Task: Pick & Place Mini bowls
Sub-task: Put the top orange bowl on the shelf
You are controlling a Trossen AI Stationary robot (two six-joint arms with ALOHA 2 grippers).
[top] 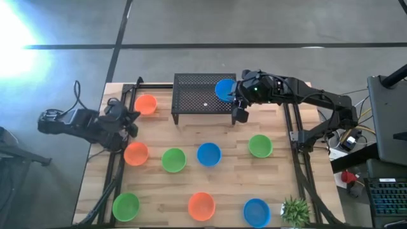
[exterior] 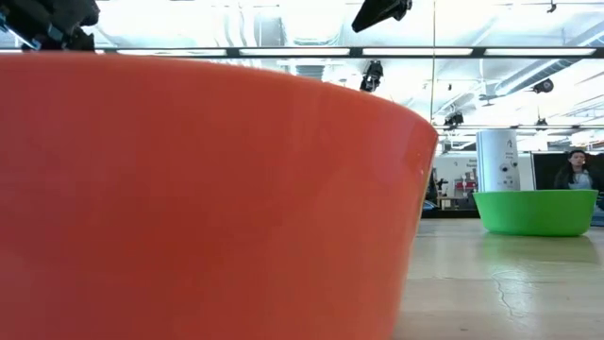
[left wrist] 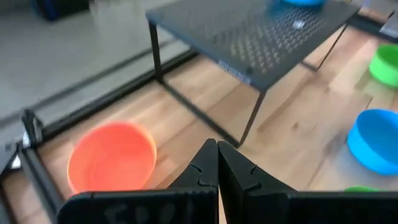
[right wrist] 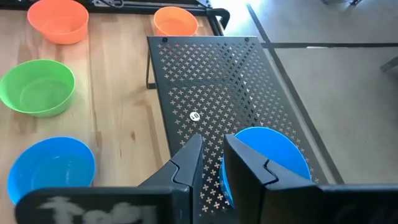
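Right now the wooden surface (top: pixel 191 184) is carrying most of the mini bowls, scattered across it, while a black perforated rack (top: pixel 197 95) is standing at its far edge. Eight bowls are sitting on the wood: orange ones (top: pixel 146 104) near the rack's left end, (top: pixel 136 153) by the left arm and (top: pixel 201 205) at the near edge, green ones at (top: pixel 173 159), (top: pixel 260 145) and (top: pixel 126 206), blue ones at (top: pixel 208 154) and (top: pixel 256 212). The ninth, a blue bowl (top: pixel 224 89), is resting on the rack's top at its right end.

That bowl is the one that matters. The right tool (top: pixel 240 109) is hanging just off the rack's right front corner, and its own camera shows the blue bowl (right wrist: pixel 264 158) right at its fingers (right wrist: pixel 186 165), mouth up. The jaws are standing a little apart with the bowl's rim between them, so I take the bowl as held, not let go.

Being round, the bowl has no long axis and points nowhere but upward; its rim can be approached from any side. The right arm is plainly the nearer one to it.

The left tool (top: pixel 130 121) is waiting at the left edge, fingers (left wrist: pixel 208 171) pressed together and empty, with the orange bowl (left wrist: pixel 112 155) just ahead of it; I judge that the closest pick for that arm.
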